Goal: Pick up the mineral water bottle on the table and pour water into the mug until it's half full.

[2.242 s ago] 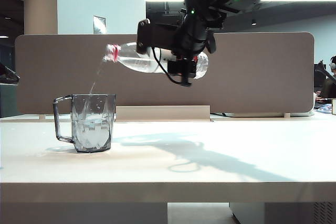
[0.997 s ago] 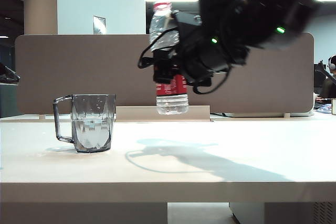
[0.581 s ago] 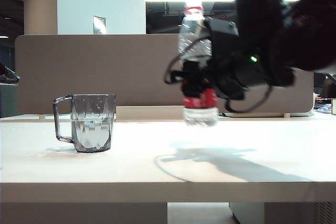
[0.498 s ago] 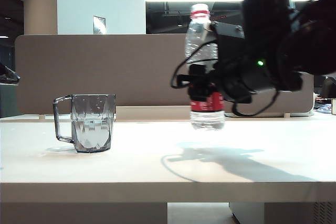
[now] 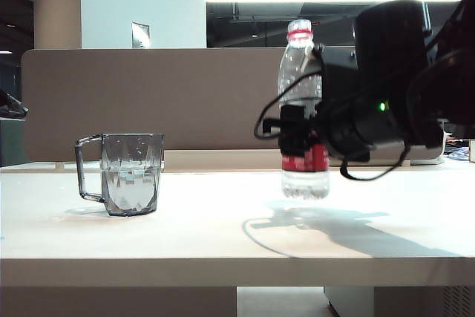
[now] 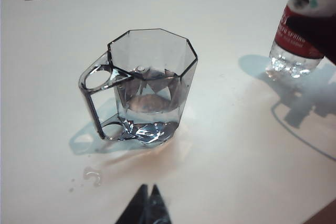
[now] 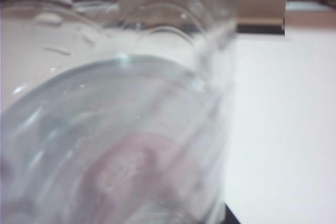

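Observation:
The mineral water bottle point(image 5: 300, 83) stands upright right of centre, its base at or just above the table point(image 5: 223, 237); I cannot tell if it touches. My right gripper point(image 5: 300, 137) is shut on its red-labelled middle. In the right wrist view the bottle point(image 7: 121, 129) fills most of the picture and hides all but a tip of the jaws. The smoky faceted mug point(image 5: 131, 173) sits on the left, handle turned away from the bottle, with water point(image 5: 130, 187) in its lower part. In the left wrist view the mug point(image 6: 149, 85) and the bottle's base point(image 6: 292, 51) show, and my left gripper point(image 6: 148, 190) hovers shut, short of the mug.
A brown divider panel point(image 5: 185, 102) runs along the back of the table. A few water drops point(image 6: 93, 176) lie on the tabletop near the mug's handle side. The table's thick front edge point(image 5: 223, 271) is close to the camera.
The bottle went from tilted over the mug, pouring, to upright. My right gripper has carried it rightward and down toward the tabletop. The mug and left gripper stayed still.

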Action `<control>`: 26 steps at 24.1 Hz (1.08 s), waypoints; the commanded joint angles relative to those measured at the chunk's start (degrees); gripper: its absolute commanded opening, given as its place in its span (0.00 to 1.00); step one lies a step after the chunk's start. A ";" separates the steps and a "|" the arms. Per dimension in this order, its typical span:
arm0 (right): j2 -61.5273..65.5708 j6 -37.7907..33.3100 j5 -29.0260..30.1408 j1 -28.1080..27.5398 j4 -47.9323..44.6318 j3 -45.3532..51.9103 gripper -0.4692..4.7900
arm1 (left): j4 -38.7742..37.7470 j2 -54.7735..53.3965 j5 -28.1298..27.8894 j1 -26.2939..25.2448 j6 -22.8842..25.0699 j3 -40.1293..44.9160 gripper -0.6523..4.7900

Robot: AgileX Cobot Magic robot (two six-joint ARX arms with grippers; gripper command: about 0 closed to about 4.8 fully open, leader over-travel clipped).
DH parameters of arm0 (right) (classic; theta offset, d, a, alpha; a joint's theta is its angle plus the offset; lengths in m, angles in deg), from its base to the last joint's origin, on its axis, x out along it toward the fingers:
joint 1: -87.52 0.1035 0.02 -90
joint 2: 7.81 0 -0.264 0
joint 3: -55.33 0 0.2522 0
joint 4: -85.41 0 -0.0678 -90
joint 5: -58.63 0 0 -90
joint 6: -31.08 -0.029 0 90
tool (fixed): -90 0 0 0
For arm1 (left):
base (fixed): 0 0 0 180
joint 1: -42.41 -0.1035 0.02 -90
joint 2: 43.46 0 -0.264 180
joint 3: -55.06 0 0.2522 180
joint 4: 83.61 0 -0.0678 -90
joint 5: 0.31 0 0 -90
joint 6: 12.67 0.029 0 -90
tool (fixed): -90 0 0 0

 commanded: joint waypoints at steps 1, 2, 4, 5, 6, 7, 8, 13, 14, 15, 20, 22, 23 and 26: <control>1.42 -0.22 0.20 0.04 -2.51 -0.28 0.58 | 0.63 0.04 0.26 -0.11 0.20 -0.15 0.11; 1.77 -0.22 0.20 0.04 -2.84 -0.28 0.58 | 0.63 0.04 0.26 -0.11 0.20 -0.15 0.11; 2.89 -0.22 0.20 0.04 -4.28 -0.28 0.58 | 0.61 0.04 0.26 -0.11 0.20 -0.15 0.11; 3.43 -0.22 0.26 0.04 -5.07 -0.28 0.58 | 0.63 0.04 0.26 -0.11 0.20 -0.15 0.11; 3.56 -0.22 0.55 0.04 -5.22 -0.26 0.59 | 0.63 0.04 0.26 -0.11 0.20 -0.15 0.11; 3.85 -0.22 1.49 0.04 -5.29 -0.26 0.59 | 0.63 0.04 0.26 -0.11 0.20 -0.15 0.11; 3.85 -0.22 1.49 0.04 -5.22 -0.26 0.59 | 0.63 0.04 0.26 -0.11 0.20 -0.15 0.11; 3.85 -0.20 1.42 0.04 -5.38 -0.26 0.87 | 0.63 0.04 0.26 -0.11 0.20 -0.15 0.11; 3.85 -0.17 1.42 0.04 -5.38 -0.26 0.87 | 0.63 0.04 0.26 -0.11 0.20 -0.15 0.11; 3.85 -0.15 1.42 0.04 -5.38 -0.26 0.90 | 0.63 0.07 0.26 -0.11 0.20 -0.15 0.11; 3.39 -0.15 1.42 0.07 -5.42 0.35 1.00 | 0.61 0.04 0.26 -0.11 0.20 -0.15 0.11; 2.03 0.04 1.20 0.11 -5.40 1.60 1.00 | 0.63 0.07 0.26 -0.11 0.20 -0.15 0.11; 1.40 0.57 0.90 0.11 -5.38 2.12 1.00 | 0.63 0.04 0.26 -0.11 0.20 -0.15 0.11; -2.67 0.94 0.22 0.11 -5.35 5.57 1.00 | 0.63 0.04 0.26 -0.11 0.20 -0.15 0.11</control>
